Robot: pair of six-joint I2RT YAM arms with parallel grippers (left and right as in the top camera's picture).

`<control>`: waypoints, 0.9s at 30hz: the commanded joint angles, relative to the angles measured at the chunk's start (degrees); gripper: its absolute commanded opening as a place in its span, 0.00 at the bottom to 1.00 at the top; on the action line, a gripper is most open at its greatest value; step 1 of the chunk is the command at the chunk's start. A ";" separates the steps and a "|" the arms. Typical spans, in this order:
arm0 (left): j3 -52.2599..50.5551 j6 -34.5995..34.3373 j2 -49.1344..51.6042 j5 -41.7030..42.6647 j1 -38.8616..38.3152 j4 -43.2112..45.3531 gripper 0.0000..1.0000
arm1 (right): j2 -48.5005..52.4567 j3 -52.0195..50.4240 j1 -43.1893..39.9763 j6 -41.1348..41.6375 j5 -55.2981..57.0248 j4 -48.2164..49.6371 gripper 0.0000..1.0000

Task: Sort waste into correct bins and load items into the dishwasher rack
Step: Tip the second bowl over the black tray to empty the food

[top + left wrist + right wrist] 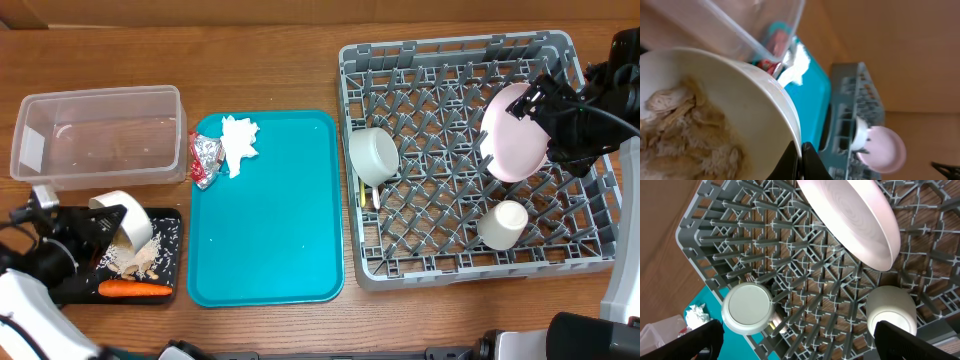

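My left gripper (100,228) is shut on the rim of a small pale bowl (126,216), tipped over the black tray (170,222). The left wrist view shows beige crumbs (685,130) still in the bowl (755,95), with the fingers (810,162) pinching its rim. More crumbs (135,262) and an orange carrot (135,289) lie on the tray. The grey rack (580,255) holds a pink plate (515,135), an upturned bowl (373,155) and a white cup (502,224). My right gripper (538,100) hangs open and empty above the plate (850,220).
A clear tub (95,135) stands behind the black tray. The teal tray (270,230) carries a crumpled napkin (238,143) and a red-and-silver wrapper (205,160). Pale yellow cutlery (362,192) lies in the rack beside the upturned bowl (747,309).
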 commanded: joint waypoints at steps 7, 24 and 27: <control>-8.63 35.95 9.84 26.18 8.85 -5.31 0.04 | -0.68 0.02 0.00 -0.33 0.57 0.09 1.00; -14.08 49.03 10.99 25.53 11.34 -5.51 0.04 | -0.68 0.02 0.00 -0.28 0.55 -0.13 1.00; -14.08 56.08 10.99 23.61 11.30 -4.68 0.04 | -0.68 0.02 0.00 -0.28 0.57 -0.15 1.00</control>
